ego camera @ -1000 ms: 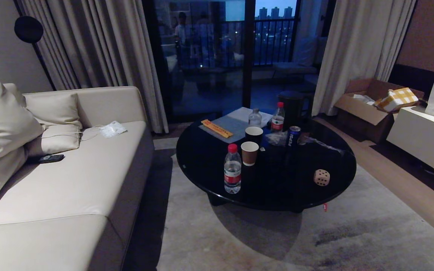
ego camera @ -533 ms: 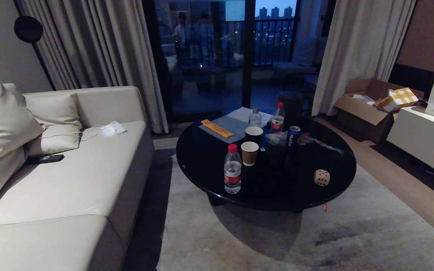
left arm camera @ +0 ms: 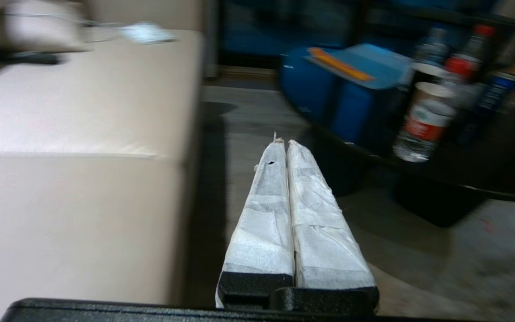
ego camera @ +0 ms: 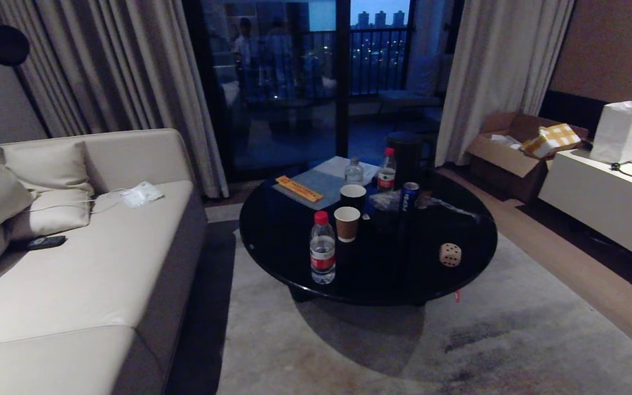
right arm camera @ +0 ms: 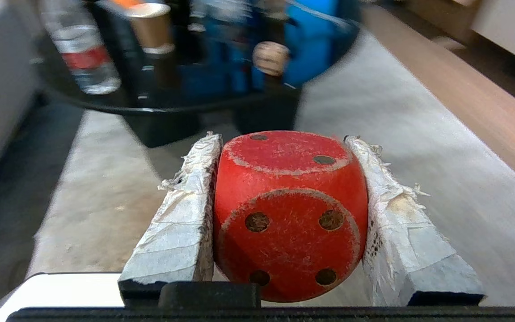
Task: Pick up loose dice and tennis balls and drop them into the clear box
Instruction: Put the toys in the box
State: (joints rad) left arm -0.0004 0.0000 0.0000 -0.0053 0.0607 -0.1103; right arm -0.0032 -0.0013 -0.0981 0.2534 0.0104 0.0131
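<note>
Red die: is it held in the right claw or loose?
Held. In the right wrist view the red die sits clamped between the two padded fingers of the right claw, above the rug.

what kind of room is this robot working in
Most likely a living room in a flat: a beige sofa with cushions, a round black coffee table on a rug, and curtained glass doors opening onto a balcony with city buildings beyond.

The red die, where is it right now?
The red die is clamped in the right gripper, seen in the right wrist view above the rug, short of the round black table.
</note>
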